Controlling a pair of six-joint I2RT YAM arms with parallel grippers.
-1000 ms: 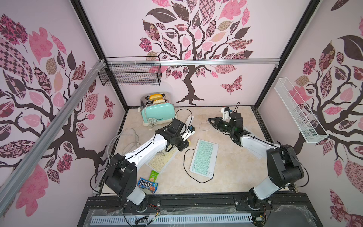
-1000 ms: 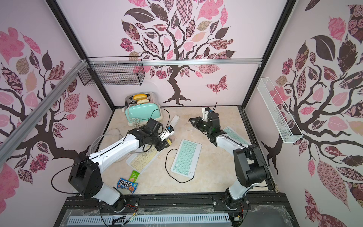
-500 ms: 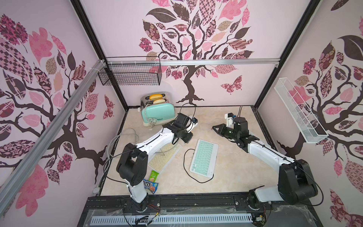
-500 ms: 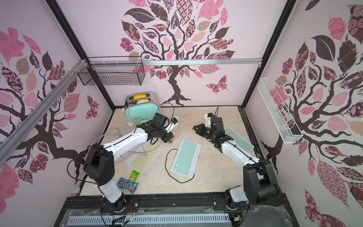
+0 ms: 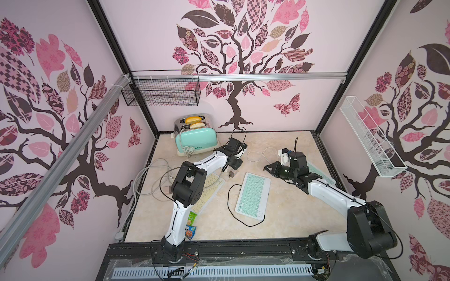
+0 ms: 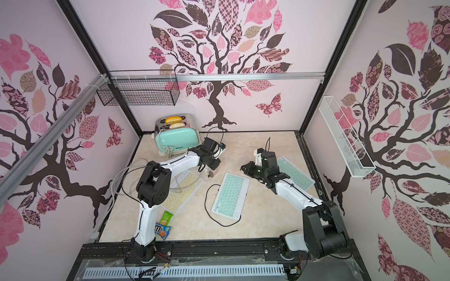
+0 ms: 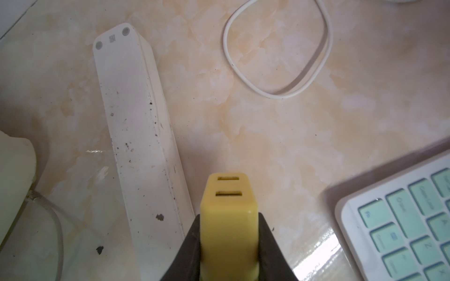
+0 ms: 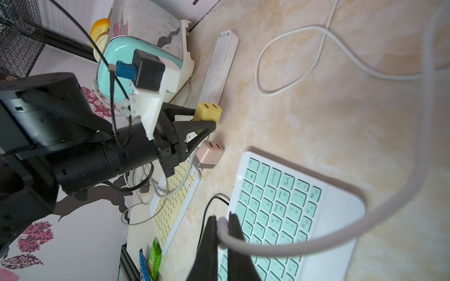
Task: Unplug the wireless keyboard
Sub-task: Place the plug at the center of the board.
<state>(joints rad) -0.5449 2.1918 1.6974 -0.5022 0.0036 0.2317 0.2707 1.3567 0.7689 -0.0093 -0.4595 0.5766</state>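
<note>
Two grips, left hand [image 7: 229,220] charger [image 7: 228,197], right hand [image 8: 222,222] cable [image 8: 316,244]

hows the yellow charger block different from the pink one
Colour: the yellow charger block is yellow, the pink charger block pale pink. Grip: the left claw clamps the yellow one; the pink one lies loose on the table. Both are small cubes with two empty slots.
</note>
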